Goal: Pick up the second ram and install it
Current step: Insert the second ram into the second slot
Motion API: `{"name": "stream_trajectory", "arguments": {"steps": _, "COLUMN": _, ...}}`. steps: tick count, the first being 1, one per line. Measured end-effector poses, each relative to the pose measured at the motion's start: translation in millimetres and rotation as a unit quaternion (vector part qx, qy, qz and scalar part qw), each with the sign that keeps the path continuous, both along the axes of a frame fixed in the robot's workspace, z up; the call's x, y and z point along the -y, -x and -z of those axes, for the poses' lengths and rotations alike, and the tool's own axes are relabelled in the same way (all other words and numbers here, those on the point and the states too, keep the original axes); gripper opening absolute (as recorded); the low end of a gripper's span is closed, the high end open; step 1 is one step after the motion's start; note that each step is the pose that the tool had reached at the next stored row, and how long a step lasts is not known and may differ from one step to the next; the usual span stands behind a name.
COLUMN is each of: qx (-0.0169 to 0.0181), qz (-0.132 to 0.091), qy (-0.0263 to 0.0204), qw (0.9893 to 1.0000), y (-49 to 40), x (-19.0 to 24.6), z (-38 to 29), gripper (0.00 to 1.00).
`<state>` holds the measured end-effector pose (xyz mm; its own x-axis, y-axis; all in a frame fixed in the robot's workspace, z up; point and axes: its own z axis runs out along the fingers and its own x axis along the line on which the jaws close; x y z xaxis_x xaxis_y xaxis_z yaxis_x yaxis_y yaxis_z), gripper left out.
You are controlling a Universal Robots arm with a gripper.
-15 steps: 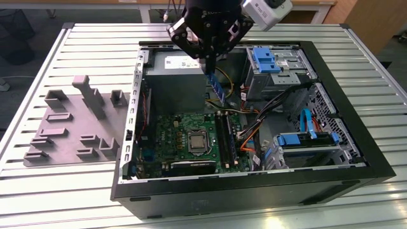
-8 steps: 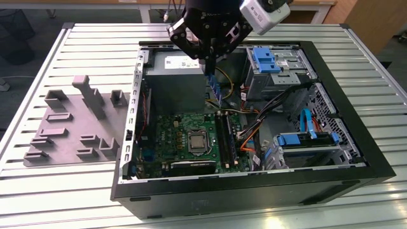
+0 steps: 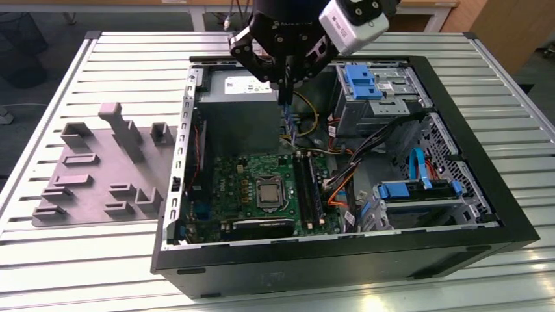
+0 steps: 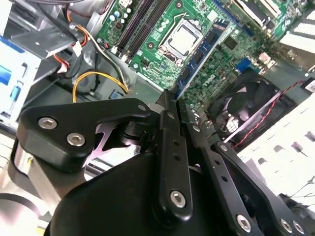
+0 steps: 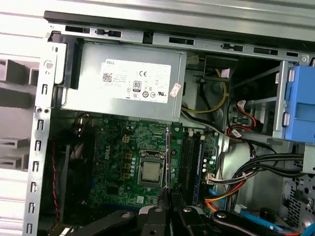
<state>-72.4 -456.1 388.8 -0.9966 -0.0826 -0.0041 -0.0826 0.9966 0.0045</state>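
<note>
My gripper (image 3: 284,83) hangs over the open computer case, shut on the second ram (image 3: 287,117), a thin blue-green stick that points down from the fingertips toward the green motherboard (image 3: 247,188). In the second wrist view the stick (image 4: 202,51) runs out from the black fingers (image 4: 170,147) and passes to the right of the processor socket (image 4: 179,39). The first wrist view shows the stick edge-on (image 5: 169,157) above the board, just beside the long black memory slots (image 5: 187,157). The stick is in the air, clear of the slots (image 3: 308,188).
The case's black frame (image 3: 347,250) rings the work area. A grey power supply (image 3: 238,110) sits behind the board, with blue drive cages (image 3: 360,81) and cables (image 3: 347,175) on the exterior view's right. A grey holder fixture (image 3: 100,169) lies on the slatted table.
</note>
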Motion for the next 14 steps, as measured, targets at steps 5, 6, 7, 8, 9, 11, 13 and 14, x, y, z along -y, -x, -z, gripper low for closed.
{"name": "stream_trajectory", "arguments": {"steps": 5, "qx": 0.0, "qz": 0.002, "qy": 0.0, "qw": 1.0, "y": -0.1, "x": 0.0, "z": 0.0, "gripper": 0.14}}
{"name": "stream_trajectory", "arguments": {"steps": 6, "qx": 0.0, "qz": 0.002, "qy": -0.0001, "qw": 1.0, "y": -1.0, "x": 0.0, "z": 0.2, "gripper": 0.14}}
{"name": "stream_trajectory", "arguments": {"steps": 7, "qx": 0.0, "qz": 0.002, "qy": -0.0001, "qw": 1.0, "y": -3.1, "x": 0.0, "z": 0.3, "gripper": 0.14}}
{"name": "stream_trajectory", "arguments": {"steps": 8, "qx": 0.0, "qz": 0.002, "qy": 0.0, "qw": 1.0, "y": -5.6, "x": 0.0, "z": 0.5, "gripper": 0.14}}
{"name": "stream_trajectory", "arguments": {"steps": 9, "qx": 0.0, "qz": 0.003, "qy": 0.0, "qw": 1.0, "y": -7.9, "x": 0.0, "z": 0.8, "gripper": 0.14}}
{"name": "stream_trajectory", "arguments": {"steps": 11, "qx": 0.0, "qz": 0.006, "qy": -0.0001, "qw": 1.0, "y": -10.2, "x": 0.0, "z": 2.1, "gripper": 0.14}}
{"name": "stream_trajectory", "arguments": {"steps": 13, "qx": 0.0, "qz": 0.013, "qy": 0.0, "qw": 0.9999, "y": -11.5, "x": 0.0, "z": 3.5, "gripper": 0.14}}
{"name": "stream_trajectory", "arguments": {"steps": 14, "qx": 0.0, "qz": 0.014, "qy": 0.0, "qw": 0.9999, "y": -12.9, "x": 0.0, "z": 4.4, "gripper": 0.14}}
